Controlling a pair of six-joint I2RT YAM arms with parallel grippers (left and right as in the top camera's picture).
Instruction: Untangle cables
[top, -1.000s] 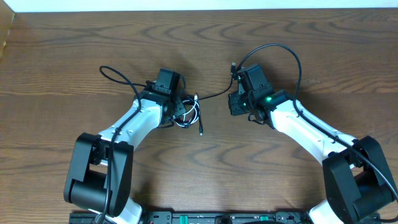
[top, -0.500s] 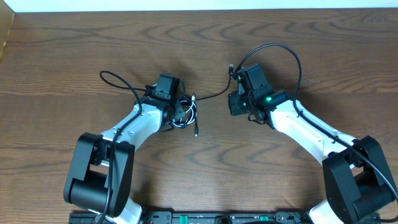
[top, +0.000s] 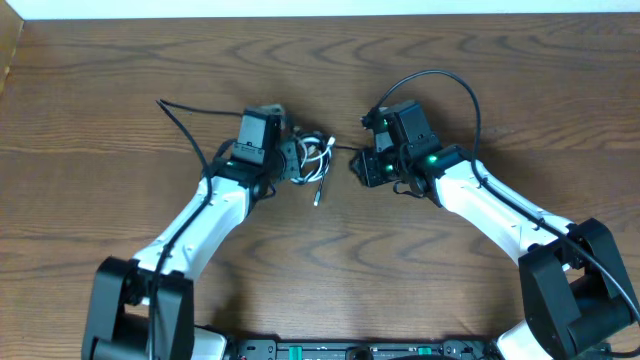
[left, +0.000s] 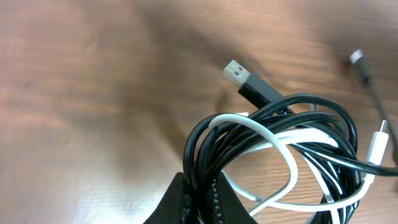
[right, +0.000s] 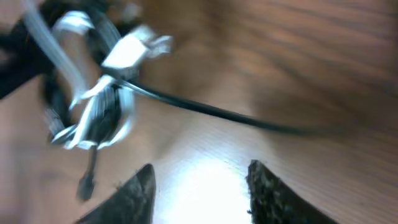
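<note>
Left gripper (left: 198, 198) is clamped on the black cable (left: 196, 149) at the base of the knot; the black loops run straight into its fingertips. White cable (left: 277, 138) threads through those loops just beyond, with its white plug (left: 380, 144) at the right edge. Black USB plug (left: 236, 71) pokes out past the top of the bundle, free over the table (left: 93, 93).

Right gripper (right: 199, 186) has its jaws apart with nothing between them. One black strand crosses just ahead of its fingers and runs to the knot further off on the left. That view is blurred, so I can't tell which loop it joins.

From overhead, the tangle sits mid-table between the two grippers, at the left one's fingers and just beside the right.

My read of the step: the right takes a hold while the left anchors. To do it well:
- Keep the left clamped and static.
- The right should take the white cable only, near its plug, and skip the black strand in front. Black held on both sides probably just cinches the knot.
- Pull away from the left, low and slow, feeding the plug back through the loops. No yanking.
- Main risk is pinching both colours at once.

Containers: none in view.
</note>
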